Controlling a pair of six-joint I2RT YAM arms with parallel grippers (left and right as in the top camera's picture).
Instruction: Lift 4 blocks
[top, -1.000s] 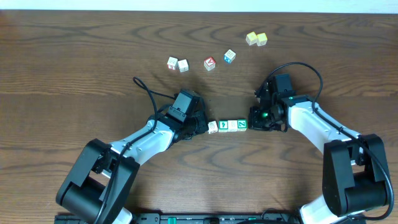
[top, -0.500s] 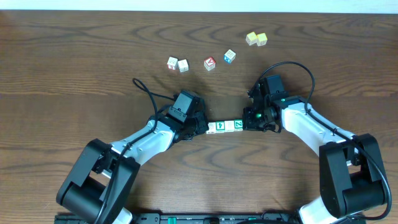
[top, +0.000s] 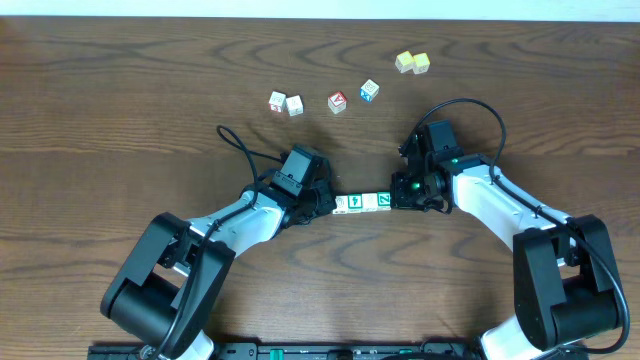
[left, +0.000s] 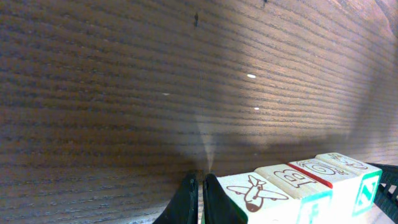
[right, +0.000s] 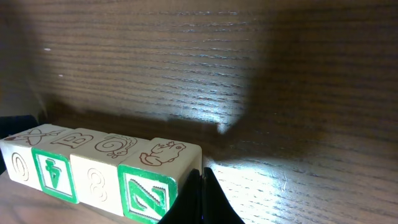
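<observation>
Right gripper has closed in on the right end of the blocks, four white cubes in one tight row mid-way along the table, nearer its front edge. The left gripper abuts the left end, and both pairs of jaws are together, clasping nothing. Handling, judged: light, rigid, smooth-faced; take by squeezing the row's two ends, since any slack would let it buckle.

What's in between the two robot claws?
A row of four small white wooden picture blocks lies between the left gripper and the right gripper, shown in the overhead view.

Blocks — between left hand and right hand
</observation>
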